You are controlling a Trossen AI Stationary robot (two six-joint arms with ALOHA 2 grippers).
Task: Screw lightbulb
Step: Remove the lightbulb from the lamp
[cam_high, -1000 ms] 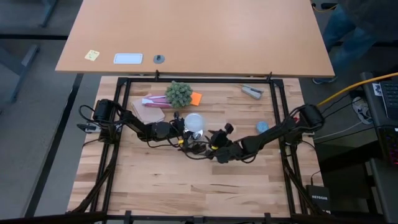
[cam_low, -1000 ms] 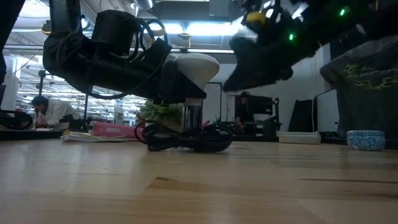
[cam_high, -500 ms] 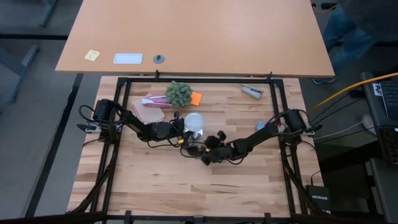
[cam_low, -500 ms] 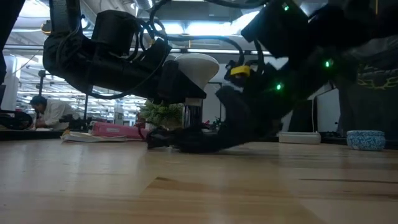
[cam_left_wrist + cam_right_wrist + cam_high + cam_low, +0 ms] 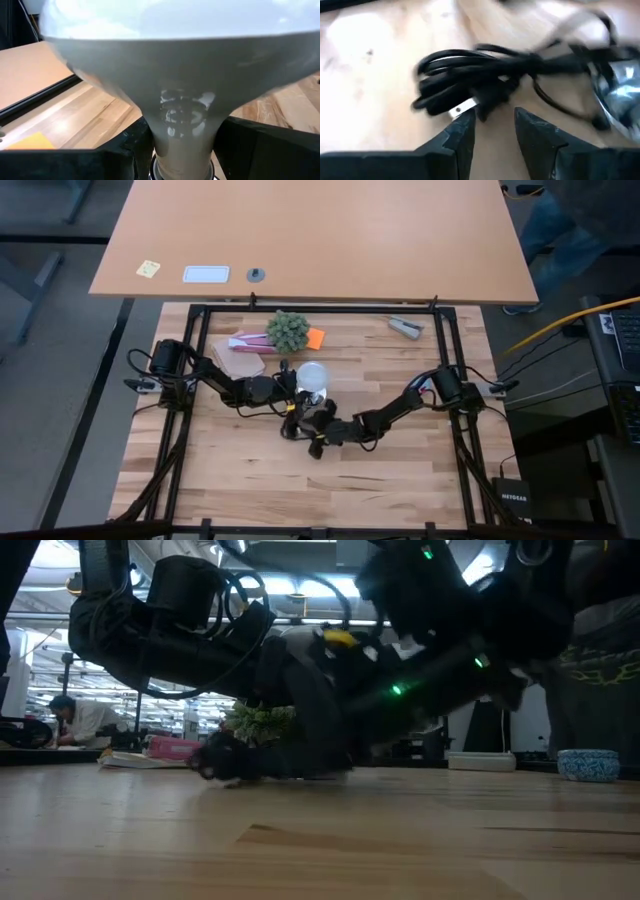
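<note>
The lightbulb (image 5: 312,374), frosted white with its dome up, stands upright at the table's middle. My left gripper (image 5: 182,155) is shut on it, reaching in from the left. Beside it, toward the near edge, lies a bundled black cord (image 5: 470,80) with a plug (image 5: 464,106). The shiny socket (image 5: 616,82) lies next to the cord. My right gripper (image 5: 492,127) is low over the table, open, with its fingertips right at the cord bundle. In the low view the right arm (image 5: 430,650) hides the bulb. My left gripper pinches the bulb's narrow neck (image 5: 182,127), just above the metal base, between its two fingers. They come in about level from the table's left. The bulb stands upright; what its base rests on is hidden. My right gripper: I cannot tell whether a fingertip (image 5: 462,125) touches the plug.
A small green plant (image 5: 288,330), an orange note (image 5: 316,337) and a brown pad with a pink box (image 5: 240,358) lie behind the bulb. A grey tool (image 5: 405,327) lies far right and a blue bowl (image 5: 588,763) to the right. A black frame (image 5: 200,380) rims the table.
My right gripper has come down and toward the table's left and near edge, tipping its fingers downward, until it stands low at the cord bundle. It now covers the bulb in the low view.
</note>
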